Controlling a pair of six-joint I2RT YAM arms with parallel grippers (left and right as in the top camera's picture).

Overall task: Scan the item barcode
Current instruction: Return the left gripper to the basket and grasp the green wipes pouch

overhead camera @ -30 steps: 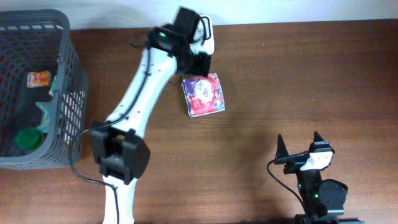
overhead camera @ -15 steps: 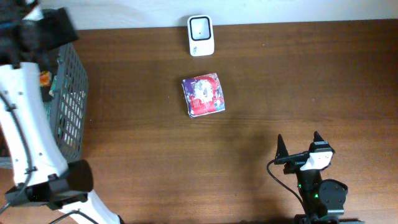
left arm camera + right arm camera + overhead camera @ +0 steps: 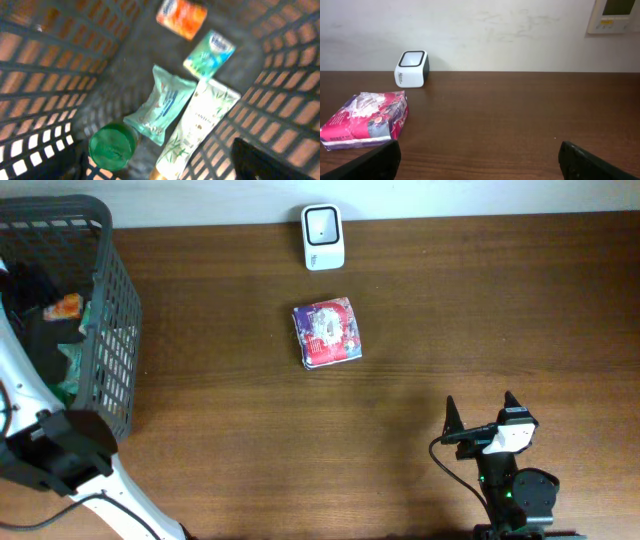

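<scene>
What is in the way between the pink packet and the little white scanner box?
Nothing that I can see. Only bare brown table lies between the pink packet and the white scanner. The packet lies flat on the table, apart from the scanner, with a clear straight path to it.

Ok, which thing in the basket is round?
The green-capped container, beside the pale green packet; everything else there lies flat.

Basket at frame's left; barcode scanner top centre; packet lies on the table below it, near mid-frame.
</scene>
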